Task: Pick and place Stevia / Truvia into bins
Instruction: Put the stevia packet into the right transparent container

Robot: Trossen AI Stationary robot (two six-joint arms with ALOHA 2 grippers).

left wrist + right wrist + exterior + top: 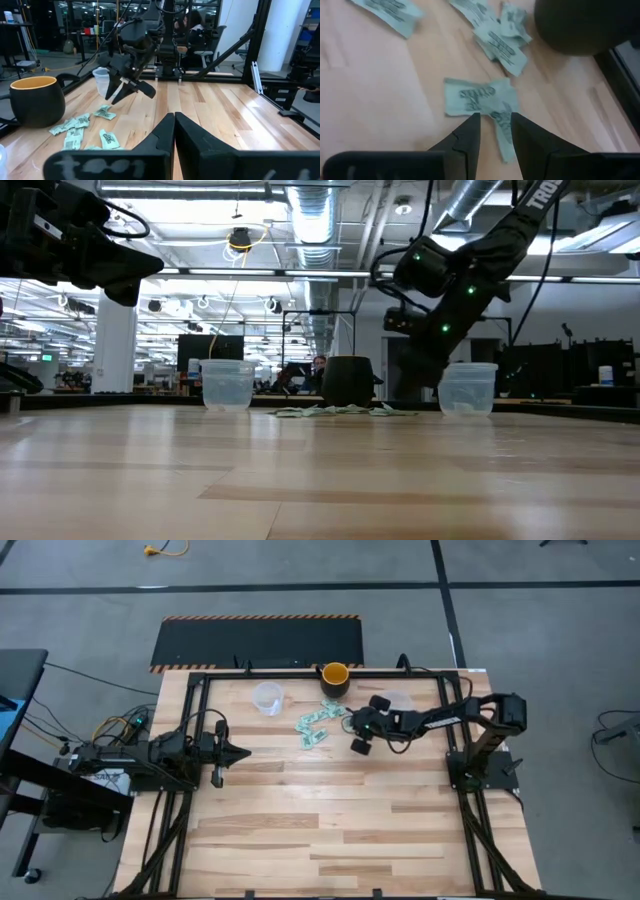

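Observation:
Several light green Stevia sachets (314,728) lie flat in a loose pile on the table, in front of the yellow-orange cup (334,678). Two clear bins stand upright, one left of the pile (267,697), one right of it (398,701). My right gripper (353,727) hovers just right of the pile, above the table, part open. My left gripper (240,752) waits shut, raised over the table's left side, pointing level across the table. My right gripper has one sachet below its two fingers, showing in the gap between them in the right wrist view (504,140). The fingers slant down from the table's right side. In the left wrist view the sachet (117,93) is a pale strip lying on the wood.
The yellow-orange cup with a dark outside (36,100) stands at the far edge, close to the pile. A dark frame rail runs along the table's far edge (300,670). Bare wood stretches over the near half of the table (320,830).

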